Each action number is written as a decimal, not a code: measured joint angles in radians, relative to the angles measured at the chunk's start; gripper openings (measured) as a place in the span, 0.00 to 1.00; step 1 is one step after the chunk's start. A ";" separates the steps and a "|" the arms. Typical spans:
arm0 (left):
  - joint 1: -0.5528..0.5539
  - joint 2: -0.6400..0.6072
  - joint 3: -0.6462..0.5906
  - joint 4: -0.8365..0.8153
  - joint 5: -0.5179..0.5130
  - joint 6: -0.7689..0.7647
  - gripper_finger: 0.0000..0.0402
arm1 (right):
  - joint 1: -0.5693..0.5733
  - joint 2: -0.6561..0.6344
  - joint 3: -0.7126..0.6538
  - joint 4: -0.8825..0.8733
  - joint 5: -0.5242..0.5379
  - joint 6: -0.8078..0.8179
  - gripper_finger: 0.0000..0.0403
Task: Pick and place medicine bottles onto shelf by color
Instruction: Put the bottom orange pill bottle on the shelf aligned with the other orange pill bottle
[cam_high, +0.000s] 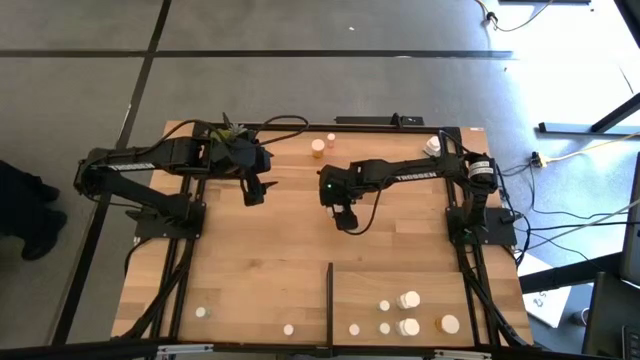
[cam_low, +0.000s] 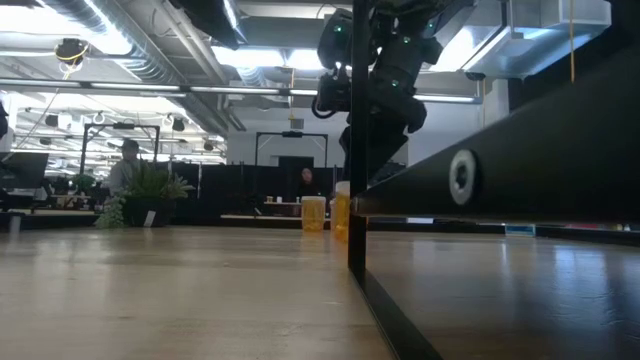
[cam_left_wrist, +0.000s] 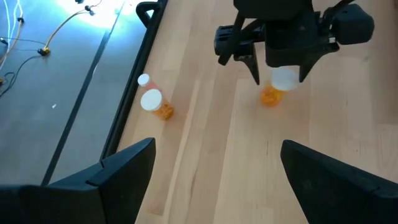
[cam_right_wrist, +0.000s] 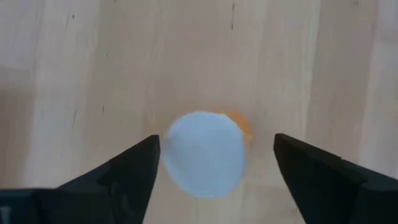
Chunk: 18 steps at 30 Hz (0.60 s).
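In the high view the right pincer (cam_high: 345, 222) hides an orange bottle (cam_right_wrist: 205, 154) (white cap only).

Open-plan office/lab: desks w/ monitors (cam_low: 290, 170), exposed ceiling ducts (cam_low: 150, 60), potted plant (cam_low: 150, 190).

— Where are the bottles?

— One orange bottle (cam_right_wrist: 206, 154) with a white cap stands upright mid-table. Another orange one and a smaller pinkish-red one stand together near the far edge.

— And the shelf?

— The shelf (cam_high: 420, 280) is the near right panel, black strip on its left. A group of white-capped bottles (cam_high: 408, 300) stands there, one orange (cam_high: 449, 324). A few small white ones (cam_high: 201, 312) stand left of the strip.
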 joint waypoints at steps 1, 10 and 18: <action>0.000 0.000 0.000 0.000 0.000 0.000 0.85 | 0.000 0.000 0.000 -0.001 0.000 0.001 0.81; 0.000 0.000 0.000 0.000 0.000 0.000 0.85 | -0.002 0.000 0.029 -0.027 -0.002 0.029 0.84; 0.000 0.000 0.000 0.000 0.000 0.000 0.85 | -0.006 0.000 0.035 -0.034 0.006 0.031 0.84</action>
